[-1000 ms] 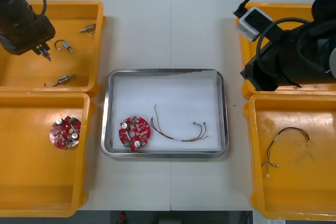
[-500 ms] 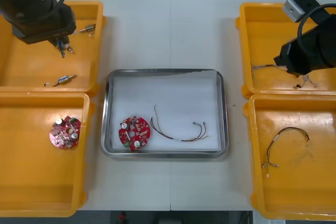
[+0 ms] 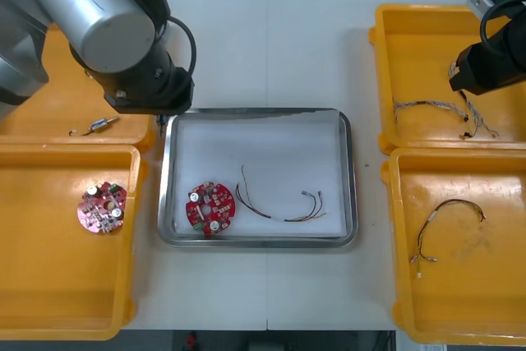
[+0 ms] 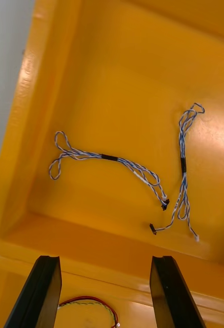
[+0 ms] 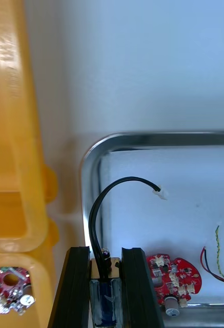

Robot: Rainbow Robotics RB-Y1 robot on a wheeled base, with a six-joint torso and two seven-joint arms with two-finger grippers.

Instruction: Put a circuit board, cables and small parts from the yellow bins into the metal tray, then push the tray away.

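Observation:
My left gripper (image 5: 105,259) is shut on a small metal part (image 5: 105,270) with a curved black lead, held over the metal tray's (image 5: 90,171) far-left corner. In the front view the left arm (image 3: 123,47) covers that corner. The white-lined tray (image 3: 349,178) holds a round red circuit board (image 3: 210,209) and a red and yellow cable (image 3: 279,205). My right gripper (image 4: 105,289) is open above the far right yellow bin (image 3: 386,55), over two twisted blue and white cables (image 4: 109,159) (image 4: 185,174).
The near left bin (image 3: 49,285) holds another circuit board (image 3: 102,207). Small metal parts lie in the far left bin. A red and yellow cable (image 3: 448,219) lies in the near right bin. Bare table stretches beyond the tray.
My left arm has swung from the far left bin to the tray's far-left corner with the small metal part. My right arm has drawn back to the right, uncovering the blue and white cables.

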